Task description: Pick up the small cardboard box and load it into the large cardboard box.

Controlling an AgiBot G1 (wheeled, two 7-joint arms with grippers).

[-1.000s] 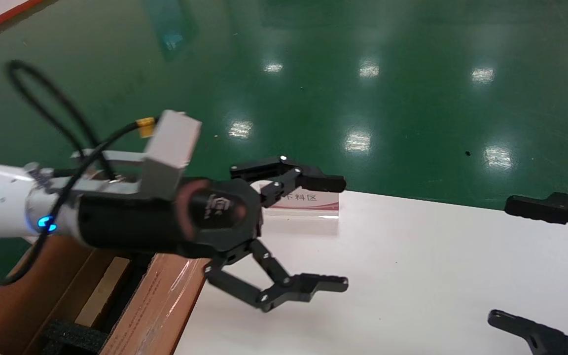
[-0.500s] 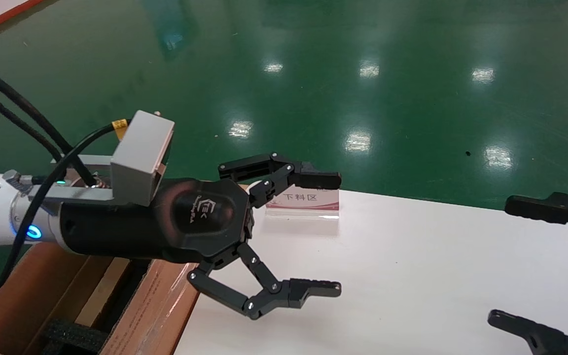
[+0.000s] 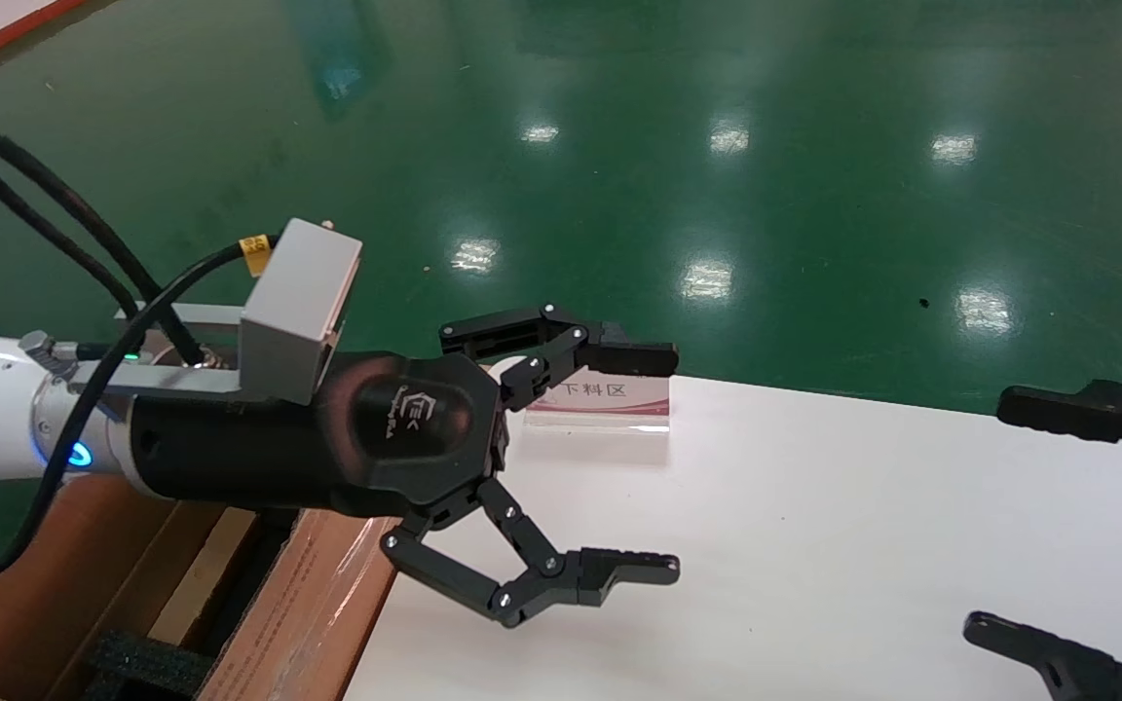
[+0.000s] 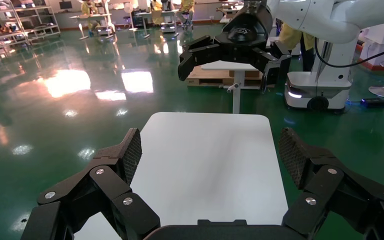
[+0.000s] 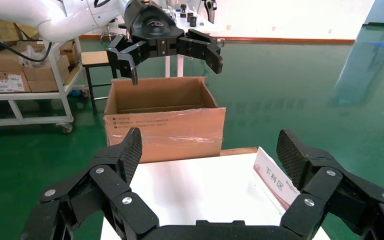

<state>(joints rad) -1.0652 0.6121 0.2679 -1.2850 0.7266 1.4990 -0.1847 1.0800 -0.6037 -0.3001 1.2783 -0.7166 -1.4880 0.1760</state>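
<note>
Head view: left hand spread, empty, mid-frame above white bench. Large cardboard box lower left, beneath that arm; pale slab inside, maybe the small cardboard box, long axis along the carton. Right hand spread, right edge, farther.
L wrist view: bench bare.
R wrist view: carton beyond bench end.
</note>
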